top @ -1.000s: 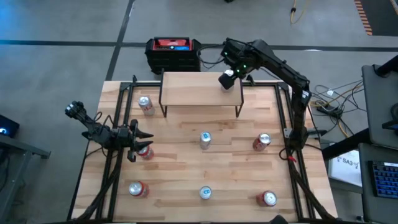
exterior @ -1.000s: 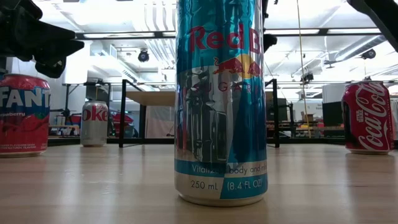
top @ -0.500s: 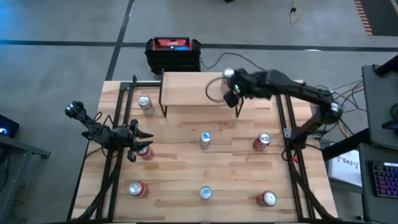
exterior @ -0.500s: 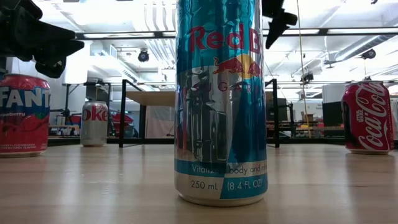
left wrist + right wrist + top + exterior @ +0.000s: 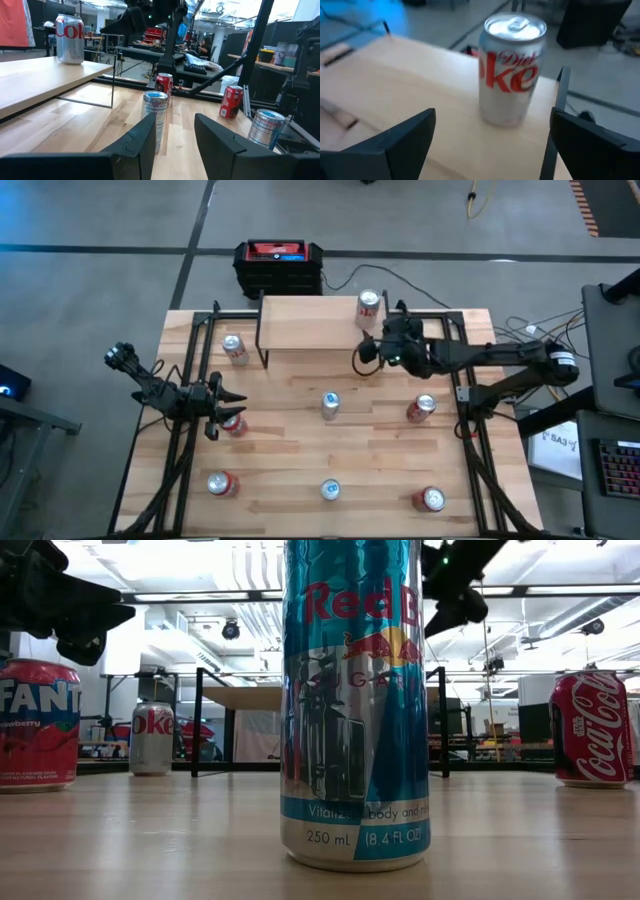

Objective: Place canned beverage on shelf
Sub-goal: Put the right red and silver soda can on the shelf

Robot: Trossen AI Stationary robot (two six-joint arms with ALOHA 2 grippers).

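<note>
High view first: nearest us, our left gripper [image 5: 222,411] waits partly open at the table's [image 5: 380,440] left side. Farther back, our right gripper [image 5: 366,356] hangs spread wide and empty, just off the shelf [image 5: 310,325]. Beyond it, the Diet Coke can [image 5: 368,308] stands upright on the shelf's right end.

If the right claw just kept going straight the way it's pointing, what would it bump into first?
Most likely the Diet Coke can standing on the shelf. The right claw is open and points straight at the can, which sits centred between its fingers, though depth is hard to judge.
</note>
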